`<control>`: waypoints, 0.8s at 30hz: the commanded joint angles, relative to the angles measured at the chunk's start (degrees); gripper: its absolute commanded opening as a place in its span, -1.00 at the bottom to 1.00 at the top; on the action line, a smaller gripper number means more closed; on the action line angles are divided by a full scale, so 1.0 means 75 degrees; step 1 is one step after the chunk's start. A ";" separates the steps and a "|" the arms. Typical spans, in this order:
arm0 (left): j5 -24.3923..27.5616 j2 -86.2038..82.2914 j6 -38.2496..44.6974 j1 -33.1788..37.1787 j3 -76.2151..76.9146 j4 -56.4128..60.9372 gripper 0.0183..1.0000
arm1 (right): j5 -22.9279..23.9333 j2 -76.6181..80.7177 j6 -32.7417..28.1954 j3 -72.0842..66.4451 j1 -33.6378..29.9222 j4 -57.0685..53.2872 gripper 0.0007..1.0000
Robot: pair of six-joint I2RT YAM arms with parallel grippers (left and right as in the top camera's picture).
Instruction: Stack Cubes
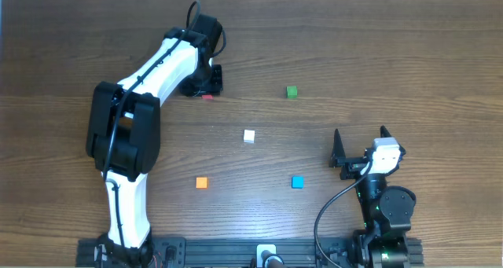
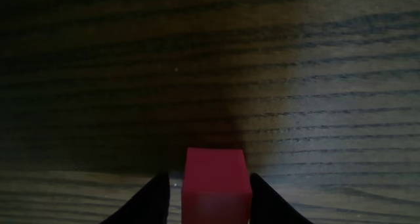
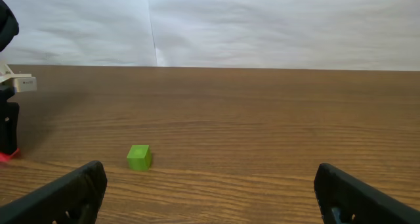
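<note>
A red cube [image 2: 216,184] rests on the wooden table between the fingers of my left gripper [image 2: 209,179], which is lowered around it just left of the middle, toward the back. A thin gap shows on one side, so the jaws stand open. The red cube [image 1: 207,97] peeks out beneath the gripper. A green cube [image 1: 291,91] lies to its right, also seen as the green cube [image 3: 139,157]. White cube [image 1: 249,136], orange cube [image 1: 201,182] and blue cube [image 1: 297,181] lie apart mid-table. My right gripper [image 1: 359,146] hovers open near its base, holding nothing.
The wooden table [image 1: 409,48] is bare at the far right. The left arm's gripper [image 3: 6,119] stands at the edge of the right wrist view, with a white wall [image 3: 262,27] behind the table.
</note>
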 commanded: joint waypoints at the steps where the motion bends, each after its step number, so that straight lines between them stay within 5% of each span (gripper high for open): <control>1: -0.0114 0.0149 -0.0082 0.0055 0.0114 0.0020 -0.38 | -0.0090 -0.0041 -0.0035 -0.0038 -0.0044 -0.0015 0.98; 13: 0.0032 -0.0271 -0.0702 -0.0283 0.0122 0.0029 -0.75 | -0.0090 -0.0041 -0.0035 -0.0038 -0.0044 -0.0012 0.98; 18: 0.0003 -0.1609 -0.1918 -0.1431 0.0122 -0.0624 -0.95 | -0.0090 -0.0041 -0.0035 -0.0038 -0.0044 -0.0015 0.98; 24: -0.0239 -0.1993 -0.2544 -0.2524 0.0114 -0.0956 -0.96 | -0.0090 -0.0041 -0.0035 -0.0038 -0.0044 -0.0015 0.98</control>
